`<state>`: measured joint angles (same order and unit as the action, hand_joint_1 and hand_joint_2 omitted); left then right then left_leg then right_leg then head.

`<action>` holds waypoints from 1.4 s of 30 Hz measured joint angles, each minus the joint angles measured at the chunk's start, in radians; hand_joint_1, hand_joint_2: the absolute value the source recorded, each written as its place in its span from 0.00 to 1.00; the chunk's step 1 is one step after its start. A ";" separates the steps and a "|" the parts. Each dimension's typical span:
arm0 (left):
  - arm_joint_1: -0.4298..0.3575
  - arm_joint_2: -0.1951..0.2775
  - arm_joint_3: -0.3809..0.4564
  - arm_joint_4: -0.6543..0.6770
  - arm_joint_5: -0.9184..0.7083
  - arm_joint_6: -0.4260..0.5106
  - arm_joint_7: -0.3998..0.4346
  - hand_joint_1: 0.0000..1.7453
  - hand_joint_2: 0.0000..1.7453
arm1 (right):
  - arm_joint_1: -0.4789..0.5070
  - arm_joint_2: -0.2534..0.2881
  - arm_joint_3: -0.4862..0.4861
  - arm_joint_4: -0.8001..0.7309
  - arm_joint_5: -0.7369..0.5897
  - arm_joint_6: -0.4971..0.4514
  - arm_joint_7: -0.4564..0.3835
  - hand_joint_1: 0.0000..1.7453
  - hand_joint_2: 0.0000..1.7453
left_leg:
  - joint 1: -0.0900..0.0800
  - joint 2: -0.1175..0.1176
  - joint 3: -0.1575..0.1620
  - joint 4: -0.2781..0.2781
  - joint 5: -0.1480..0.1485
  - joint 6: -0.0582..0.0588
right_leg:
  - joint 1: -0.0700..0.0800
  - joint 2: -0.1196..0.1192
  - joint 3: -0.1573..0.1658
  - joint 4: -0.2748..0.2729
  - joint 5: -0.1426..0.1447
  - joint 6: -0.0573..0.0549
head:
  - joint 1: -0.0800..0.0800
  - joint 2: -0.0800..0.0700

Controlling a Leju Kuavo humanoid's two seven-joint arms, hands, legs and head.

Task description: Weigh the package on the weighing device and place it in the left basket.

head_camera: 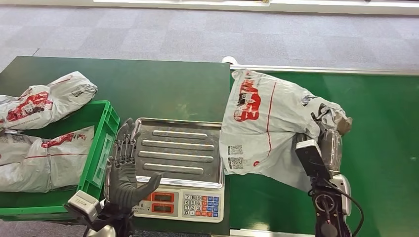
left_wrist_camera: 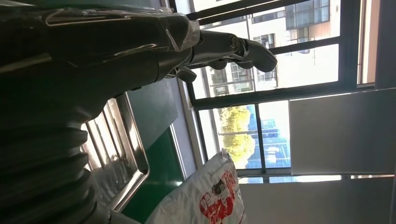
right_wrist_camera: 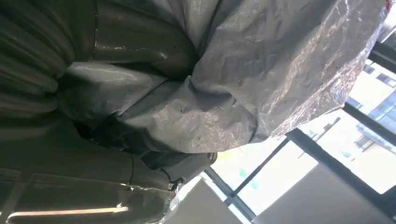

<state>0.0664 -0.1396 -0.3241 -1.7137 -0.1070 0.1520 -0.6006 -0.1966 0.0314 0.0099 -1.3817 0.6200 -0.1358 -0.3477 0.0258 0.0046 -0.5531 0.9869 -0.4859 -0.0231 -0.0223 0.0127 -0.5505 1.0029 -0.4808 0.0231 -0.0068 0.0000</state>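
A grey plastic package (head_camera: 264,126) with red print is held up above the green belt, its left edge overlapping the rim of the scale's steel pan (head_camera: 178,150). My right hand (head_camera: 330,129) grips the package's bunched right end; crumpled grey plastic (right_wrist_camera: 233,93) wraps the fingers in the right wrist view. My left hand (head_camera: 126,170) hovers open, fingers straight, over the pan's left edge beside the green basket (head_camera: 101,148). The scale's display and keypad (head_camera: 180,201) face me. In the left wrist view the left hand (left_wrist_camera: 140,51) is empty, with the pan (left_wrist_camera: 121,154) and package (left_wrist_camera: 210,200) beyond it.
The green basket at left holds one similar grey package (head_camera: 42,158), and another one (head_camera: 49,101) lies just behind it on the dark green table (head_camera: 163,84). The green belt (head_camera: 385,138) stretches to the right. Grey floor lies beyond.
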 joint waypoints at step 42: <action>-0.108 0.004 -0.071 0.042 0.104 0.045 0.026 0.00 1.00 | -0.225 0.138 0.440 0.392 -0.087 0.264 -0.023 0.00 1.00 | 0.000 -0.002 -0.004 0.000 0.002 -0.001 | 0.000 0.000 -0.003 0.001 0.000 0.000 | 0.000 0.000</action>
<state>-0.0413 -0.1354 -0.3950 -1.6712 -0.0027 0.1971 -0.5749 -0.4215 0.1698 0.4498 -0.9901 0.5335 0.1277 -0.3712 0.0261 0.0030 -0.5567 0.9869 -0.4842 -0.0240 -0.0220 0.0125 -0.5533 1.0036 -0.4806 0.0231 -0.0064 0.0000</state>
